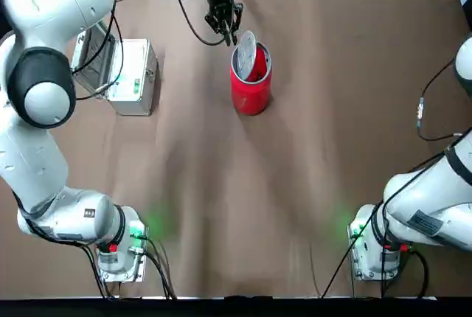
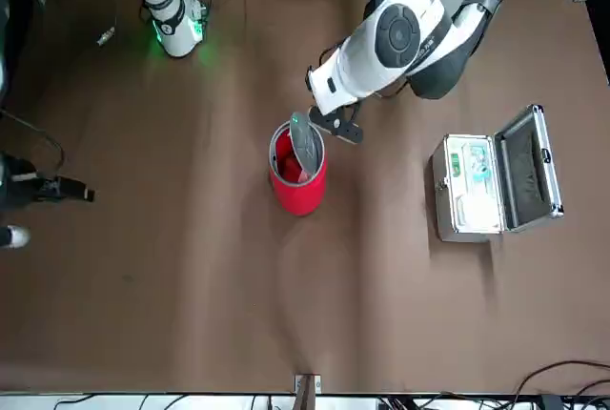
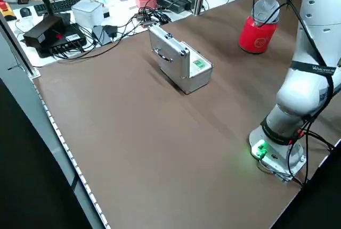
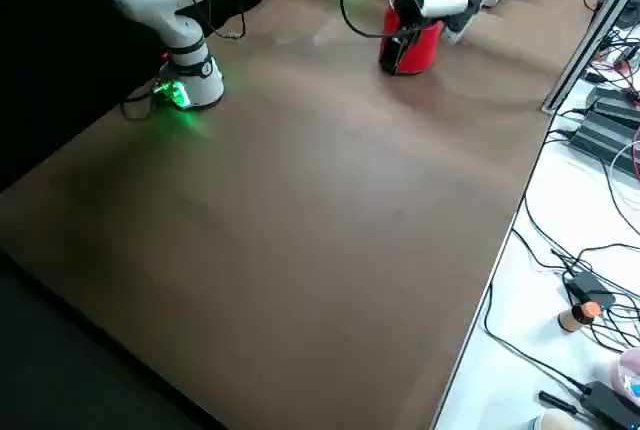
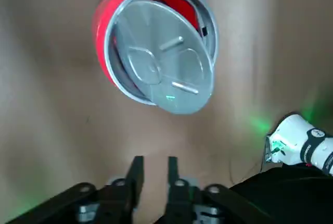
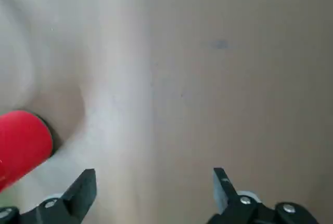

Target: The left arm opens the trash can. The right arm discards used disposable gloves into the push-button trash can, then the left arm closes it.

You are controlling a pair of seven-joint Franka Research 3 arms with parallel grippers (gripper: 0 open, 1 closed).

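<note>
Nearly pressed-together fingers of the left claw (image 5: pixel 152 174) hovered just beside the trash can (image 1: pixel 251 81), its lid (image 5: pixel 161 70) tilted open; the right claw (image 6: pixel 153 190), spread and empty, was well apart.

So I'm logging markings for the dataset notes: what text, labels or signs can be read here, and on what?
No text reads clearly in any view.
Left arm: a line of dark lettering on its link, too small to read.
Right arm: a sticker near its base, unreadable.
Silver case: a green and white label, blurred.
Trash can: a faint round mark on its red side, illegible; the lid shows embossed shapes only.
</note>
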